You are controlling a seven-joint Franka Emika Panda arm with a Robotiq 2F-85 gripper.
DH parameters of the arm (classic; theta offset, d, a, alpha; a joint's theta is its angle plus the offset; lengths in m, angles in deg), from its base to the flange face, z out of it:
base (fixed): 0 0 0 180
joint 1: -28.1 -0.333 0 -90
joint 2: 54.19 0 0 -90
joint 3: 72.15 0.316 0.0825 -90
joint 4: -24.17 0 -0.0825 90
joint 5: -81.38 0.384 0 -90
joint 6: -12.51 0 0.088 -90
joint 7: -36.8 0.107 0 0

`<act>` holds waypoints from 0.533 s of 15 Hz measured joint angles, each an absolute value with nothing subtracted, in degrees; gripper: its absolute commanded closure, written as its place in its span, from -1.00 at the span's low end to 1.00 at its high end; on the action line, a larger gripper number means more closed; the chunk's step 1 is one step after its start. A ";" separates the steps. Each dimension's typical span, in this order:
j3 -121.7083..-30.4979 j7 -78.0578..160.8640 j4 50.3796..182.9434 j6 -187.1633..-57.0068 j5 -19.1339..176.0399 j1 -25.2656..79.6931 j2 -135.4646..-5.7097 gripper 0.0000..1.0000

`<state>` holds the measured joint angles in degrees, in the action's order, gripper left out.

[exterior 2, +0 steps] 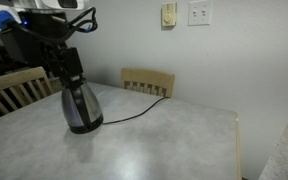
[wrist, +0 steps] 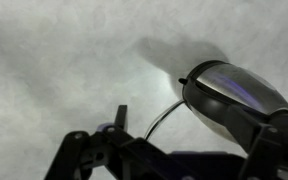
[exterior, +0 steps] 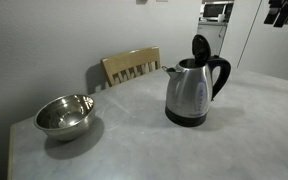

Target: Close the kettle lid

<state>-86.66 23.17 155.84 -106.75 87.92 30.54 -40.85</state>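
The kettle (exterior: 192,95) stands on the table (exterior: 134,145), its kettle lid (exterior: 201,46) tipped upright, well apart from the raised gripper (exterior: 280,12), whose spread cannot be told. The steel bowl (exterior: 64,115) shows bare metal inside.

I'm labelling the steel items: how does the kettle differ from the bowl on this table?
The kettle stands tall and narrow; the bowl is low and wide. The kettle has a black handle, base and raised lid; the bowl is bare steel. Both are shiny steel, upright on the table.
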 measured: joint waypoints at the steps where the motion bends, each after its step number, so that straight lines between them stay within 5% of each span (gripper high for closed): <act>1: -86.66 23.17 155.84 -106.75 87.92 30.54 -40.85 -1.00; 8: -86.24 21.39 155.56 -106.72 87.85 30.67 -40.96 -1.00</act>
